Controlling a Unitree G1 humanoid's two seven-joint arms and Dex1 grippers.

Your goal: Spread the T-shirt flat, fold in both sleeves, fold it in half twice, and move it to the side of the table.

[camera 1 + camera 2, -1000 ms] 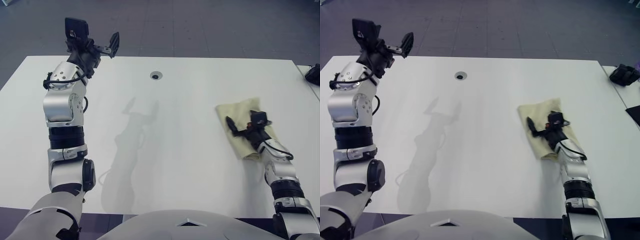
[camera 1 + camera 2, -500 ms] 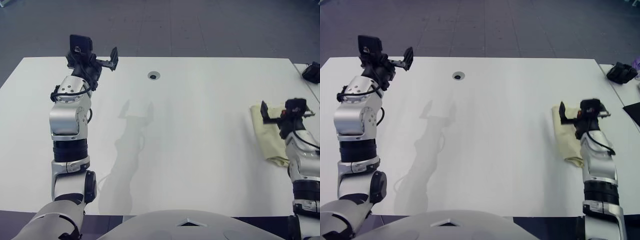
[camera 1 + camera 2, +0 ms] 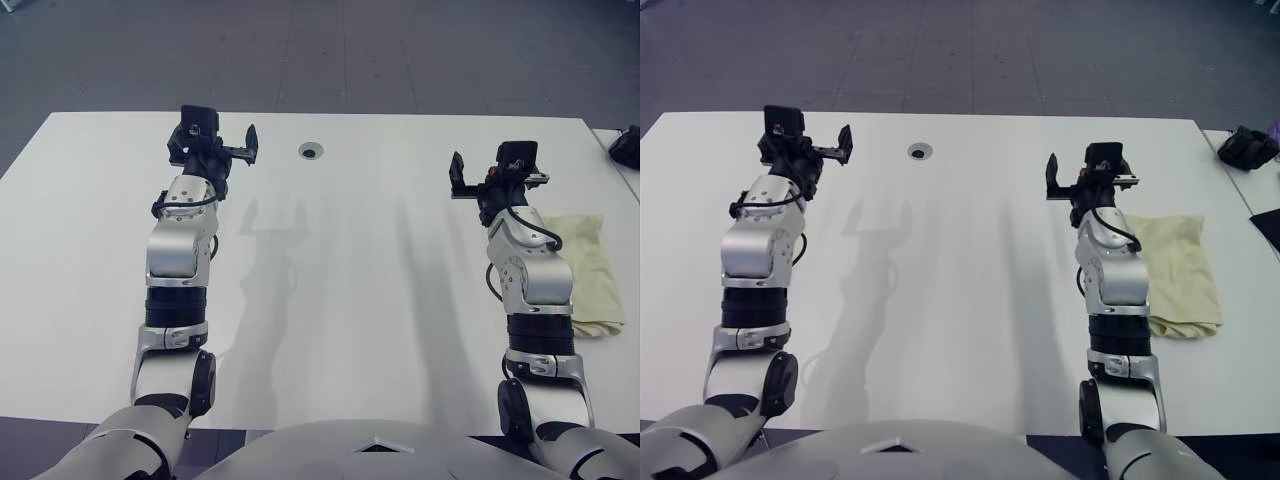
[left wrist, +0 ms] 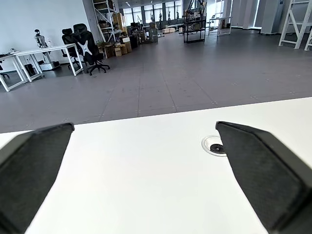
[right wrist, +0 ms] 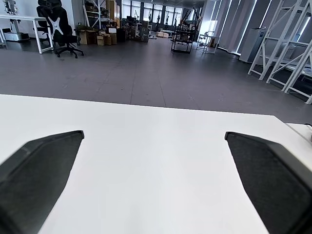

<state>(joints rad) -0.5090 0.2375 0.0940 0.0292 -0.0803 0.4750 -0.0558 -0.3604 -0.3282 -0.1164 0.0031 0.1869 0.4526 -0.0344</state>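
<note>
Placement at the table's side looks like the step in hand, and by how things lie it seems all but done. The pale yellow T-shirt (image 3: 588,268) lies as a compact, folded, roughly rectangular pad on the flat white table (image 3: 350,300), close to its right edge and about midway between near and far. Its near corner looks a little rumpled. I cannot count the layers.

The right gripper (image 3: 497,178) is held up over the table just left of the shirt and a little farther off, apart from the cloth. Its jaws stand wide apart with nothing between them. In the right wrist view the dark fingers (image 5: 36,170) frame only bare tabletop.

The left gripper (image 3: 213,150) is raised over the far left part of the table, just left of the small round cable grommet (image 3: 311,150). It too is spread wide and empty, with its fingers (image 4: 265,168) both to the left of that grommet.

Spreading, sleeve folds and halving appear finished. The next move probably calls for little: bringing both arms to rest clear of the cloth, and perhaps a nudge from the right arm if the pad should sit nearer the edge or the rumpled corner needs flattening.
</note>
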